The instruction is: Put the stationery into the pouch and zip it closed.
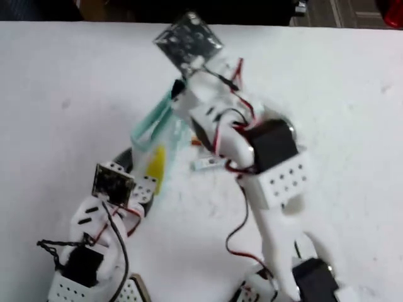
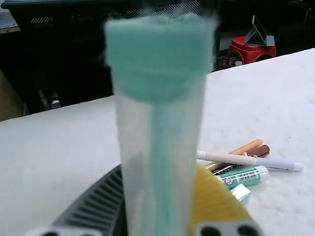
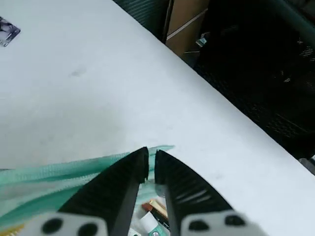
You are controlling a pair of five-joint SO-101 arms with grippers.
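Observation:
A clear pouch (image 1: 151,126) with a teal zipper band lies near the table's middle. My left gripper (image 1: 140,154) has one black and one yellow finger, and it is shut on one end of the pouch (image 2: 157,113). The right gripper (image 1: 179,88) is at the opposite end. Its black fingers (image 3: 123,182) are shut on the teal zipper edge (image 3: 49,172). Several pens (image 2: 246,160) lie loose on the table beside the pouch, among them a white one, an orange-brown one and a green marker. The pens (image 1: 208,163) are under the right arm, and their tips (image 3: 152,216) show beneath its fingers.
The white table (image 1: 346,94) has open room to the right and left of the arms. Its far edge (image 3: 221,98) runs close behind the pouch. A small card (image 3: 7,32) lies farther off on the table. A red stool (image 2: 248,46) stands beyond the table.

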